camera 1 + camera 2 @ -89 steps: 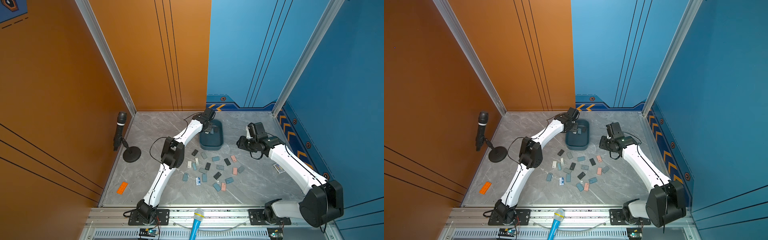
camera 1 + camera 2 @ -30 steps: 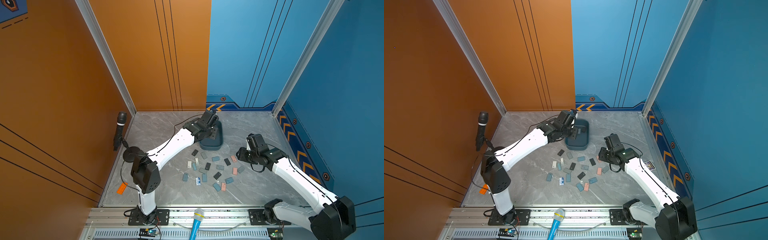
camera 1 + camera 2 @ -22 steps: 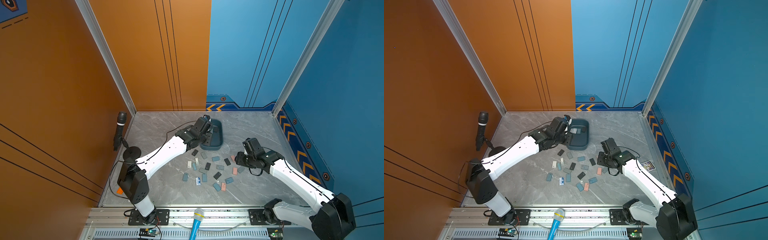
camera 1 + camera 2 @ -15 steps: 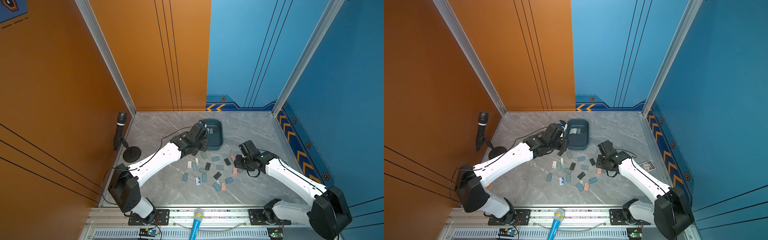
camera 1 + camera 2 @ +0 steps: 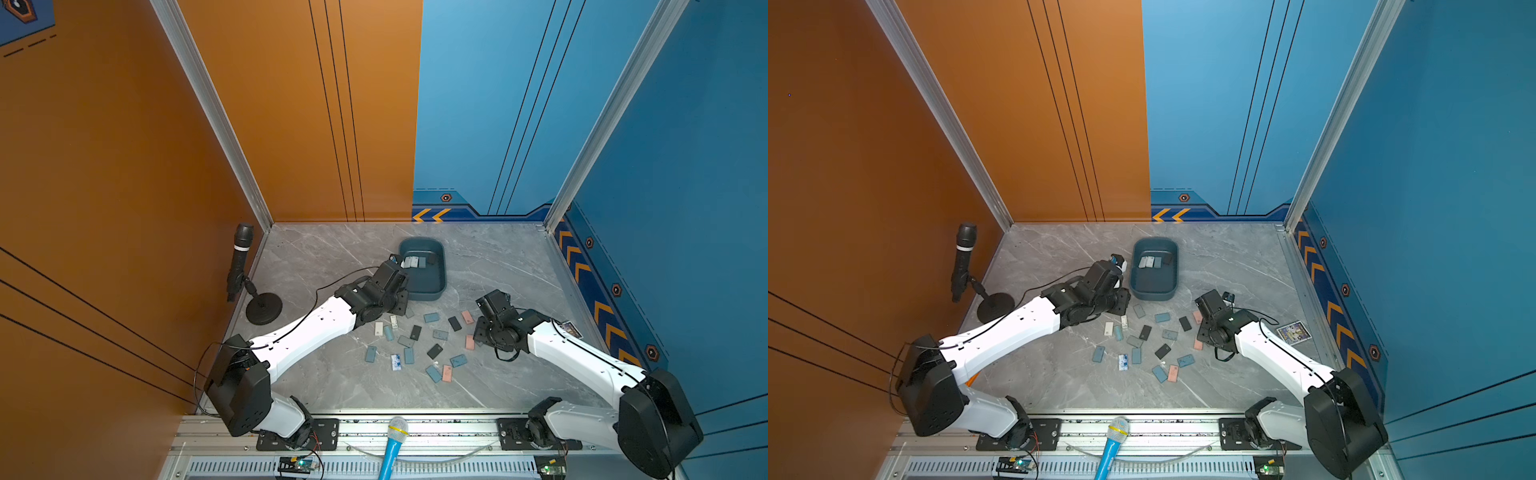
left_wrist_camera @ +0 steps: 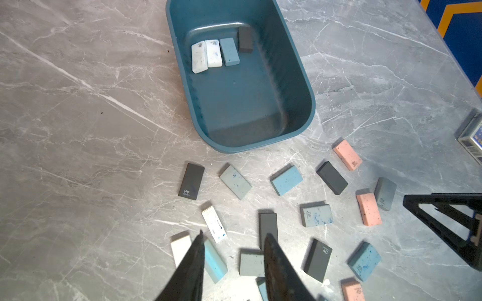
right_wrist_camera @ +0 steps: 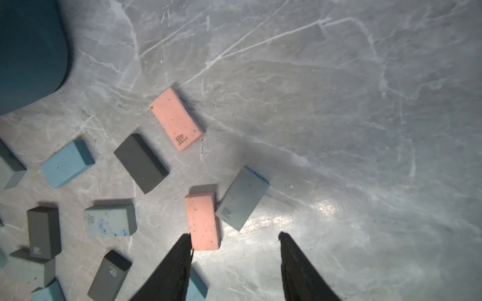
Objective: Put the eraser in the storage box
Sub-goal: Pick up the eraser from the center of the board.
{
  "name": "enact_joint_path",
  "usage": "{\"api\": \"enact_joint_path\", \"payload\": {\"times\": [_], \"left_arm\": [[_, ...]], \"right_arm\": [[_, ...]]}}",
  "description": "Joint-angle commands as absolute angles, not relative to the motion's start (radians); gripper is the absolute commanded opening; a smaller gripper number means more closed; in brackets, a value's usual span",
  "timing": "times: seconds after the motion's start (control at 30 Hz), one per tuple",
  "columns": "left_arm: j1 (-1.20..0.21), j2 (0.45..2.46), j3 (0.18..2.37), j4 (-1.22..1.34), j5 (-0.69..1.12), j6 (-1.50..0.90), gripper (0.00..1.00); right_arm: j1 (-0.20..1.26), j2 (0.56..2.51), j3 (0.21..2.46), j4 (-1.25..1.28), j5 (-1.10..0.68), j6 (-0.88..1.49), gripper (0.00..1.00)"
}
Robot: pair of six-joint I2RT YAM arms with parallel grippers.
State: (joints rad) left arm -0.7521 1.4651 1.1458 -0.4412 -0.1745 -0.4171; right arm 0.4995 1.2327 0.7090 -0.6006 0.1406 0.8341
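While four erasers [image 6: 229,52] lie in the storage box [image 6: 247,109], many are left on the desk [image 6: 78,130]; my left fingers [image 6: 191,265] and right fingers [image 7: 294,265] stand apart, empty.

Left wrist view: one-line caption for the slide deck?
Left gripper, open and empty, hovers over scattered erasers on the grey table; four erasers lie in the storage box.

The storage box [image 6: 277,78] is smooth matt plastic, pink eraser [image 7: 176,118] dull and speckled, tabletop [image 7: 339,130] polished (marble-patterned)
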Motion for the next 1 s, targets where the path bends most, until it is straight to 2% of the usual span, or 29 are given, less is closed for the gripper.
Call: {"api": "enact_joint_path", "payload": {"times": [0.0, 0.33, 0.97], "left_arm": [[-0.758, 1.431, 1.131, -0.428, -0.184, -0.431, 0.39], [-0.749, 1.416, 1.098, -0.429, -0.184, -0.446, 0.39], [-0.727, 1.424, 1.076, -0.421, -0.171, -0.459, 0.39]], "right_arm": [[0.503, 1.24, 0.682, -0.54, 0.204, 0.924, 0.56], [0.5, 1.311, 0.672, -0.464, 0.212, 0.999, 0.61], [0.494, 1.412, 0.667, -0.433, 0.225, 1.046, 0.58]]}}
